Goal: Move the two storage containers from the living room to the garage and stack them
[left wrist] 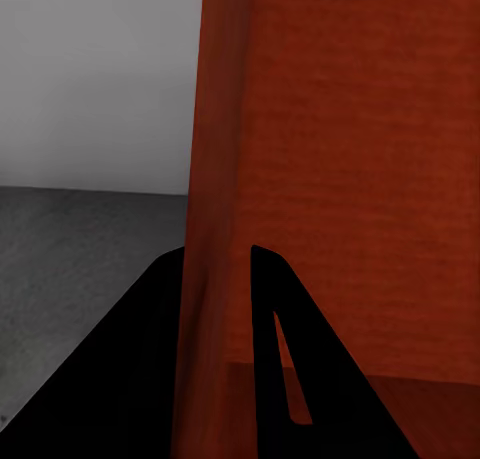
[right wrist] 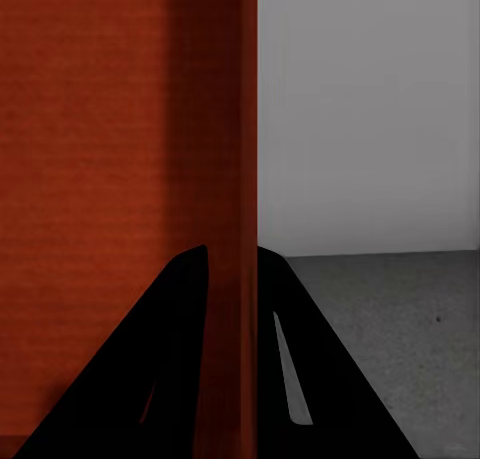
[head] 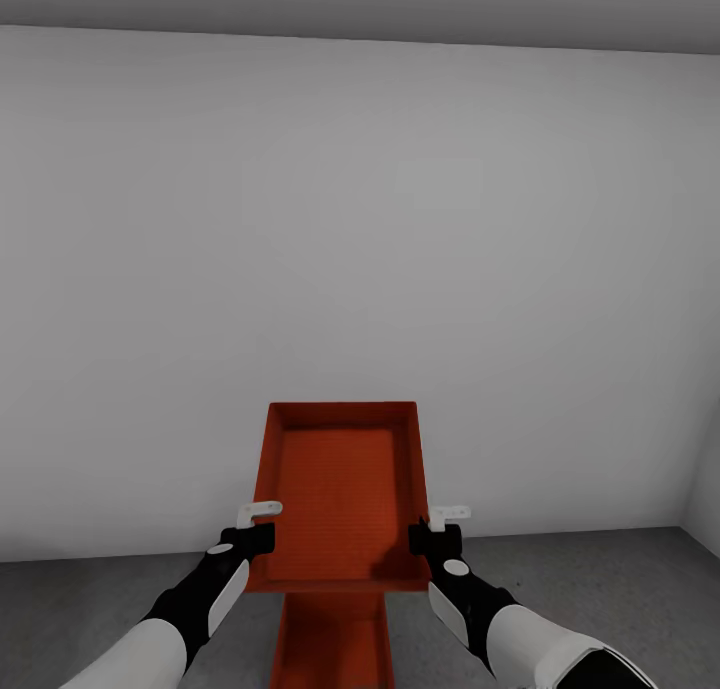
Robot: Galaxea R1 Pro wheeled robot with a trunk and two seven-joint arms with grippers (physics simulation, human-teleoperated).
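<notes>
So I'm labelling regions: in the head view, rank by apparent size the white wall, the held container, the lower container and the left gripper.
1. White wall.
2. Held container, nearer the camera, so enlarged.
3. Lower container, cut off by the frame edge, so its true extent is unsure.
4. Left gripper.

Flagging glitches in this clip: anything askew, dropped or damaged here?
Only a tilt stands out. The held container is gripped on both side walls but tilted, directly above the lower container on the concrete floor. No damage or spill shows.
</notes>
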